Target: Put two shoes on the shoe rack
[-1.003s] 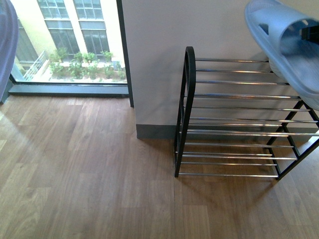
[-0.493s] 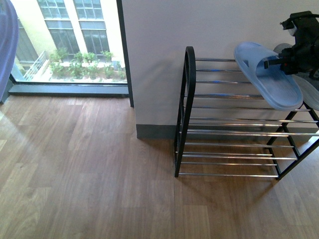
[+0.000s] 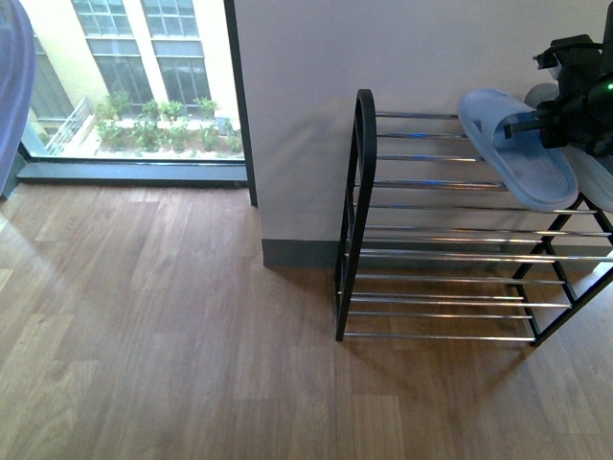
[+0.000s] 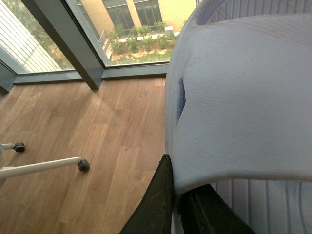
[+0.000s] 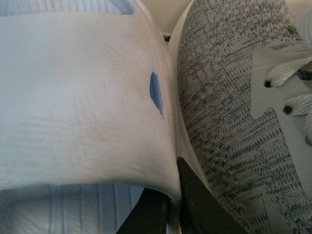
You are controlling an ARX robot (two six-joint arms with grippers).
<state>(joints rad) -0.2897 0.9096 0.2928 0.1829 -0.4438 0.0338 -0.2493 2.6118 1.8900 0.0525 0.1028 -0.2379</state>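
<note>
Right tool (image 3: pixel 522 123) grips slipper (image 3: pixel 517 149) over rack (image 3: pixel 362 211); fingertips hidden.

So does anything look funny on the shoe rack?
Yes. The blue slipper in the right claw sits slanted across the shoe rack top bars, squeezed against a grey sneaker.

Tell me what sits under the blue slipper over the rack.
The blue slipper, gripped at its strap by the right gripper, lies over the shoe rack's top chrome bars. A grey sneaker sits beside it. The sole's contact is hidden.
</note>
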